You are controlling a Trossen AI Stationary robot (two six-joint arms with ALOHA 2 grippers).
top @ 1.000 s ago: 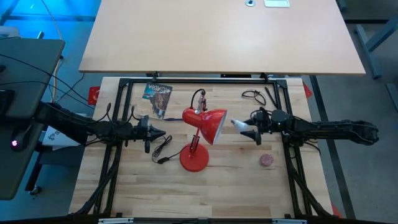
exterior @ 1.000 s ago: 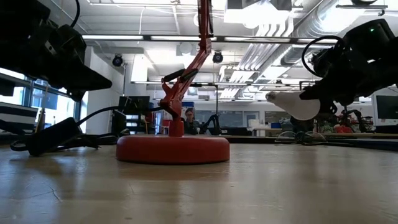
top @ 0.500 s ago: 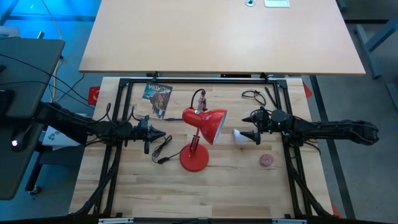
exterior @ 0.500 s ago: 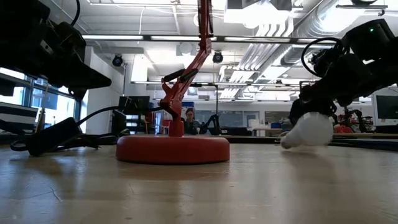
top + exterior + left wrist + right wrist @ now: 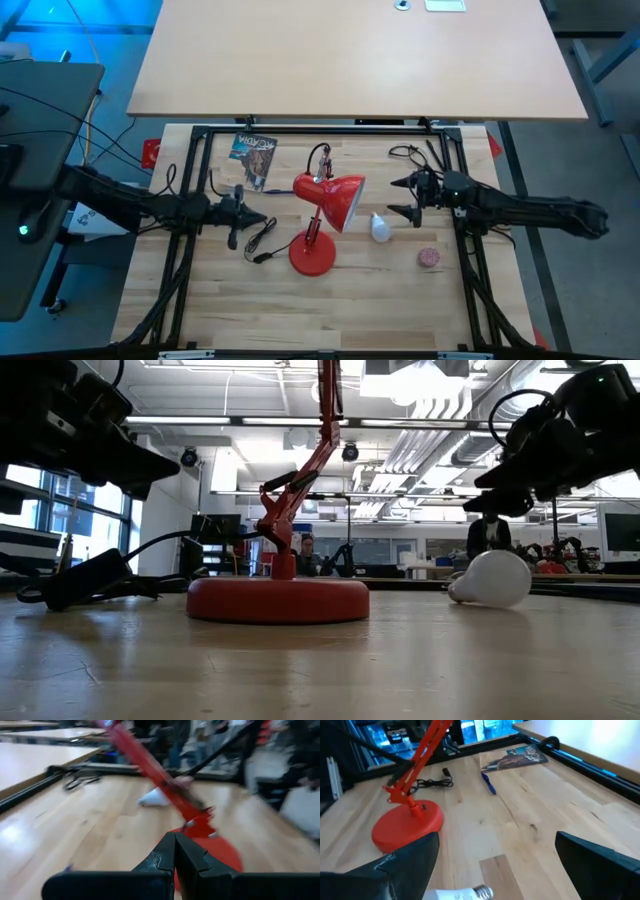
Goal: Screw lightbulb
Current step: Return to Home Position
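Lightbulb lying on its side on worktop, free, just beside shade of red lamp, on side toward right edge. Right tool spread wide, empty, hovering near Lightbulb, not touching. Left tool closed, fingers together, holding nothing, on lamp's left-edge side. Pink ball nearer right edge
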